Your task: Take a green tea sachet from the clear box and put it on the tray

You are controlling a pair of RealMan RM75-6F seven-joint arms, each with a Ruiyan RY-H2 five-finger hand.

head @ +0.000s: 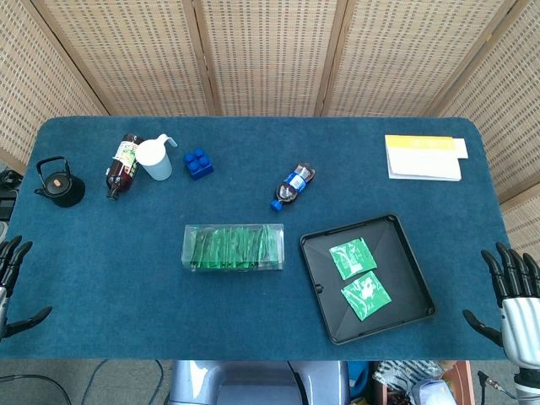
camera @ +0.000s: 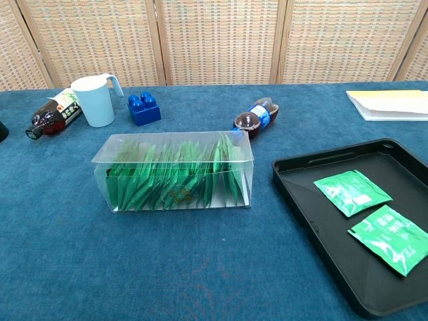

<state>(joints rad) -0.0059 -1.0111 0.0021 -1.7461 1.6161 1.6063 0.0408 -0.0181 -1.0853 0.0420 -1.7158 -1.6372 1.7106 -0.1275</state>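
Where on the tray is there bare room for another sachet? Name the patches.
The tray is bare along its left side, between its left wall and the two sachets, and at its far right corner. Its middle is crowded: the sachets lie close together there. Both hands wait open at the near table edge.

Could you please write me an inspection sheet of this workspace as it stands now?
Surface: table covered in blue cloth.
Job's things: clear box packed with green tea sachets; black tray to its right already holds two sachets.
Clutter: black teapot, lying brown bottle, white cup, blue brick, small lying bottle, yellow-and-white pad.
Robot hands: left robot hand and right robot hand at the table's near corners, fingers apart, holding nothing.
Cables: some on the floor below the near edge.
Surroundings: woven screen panels behind.
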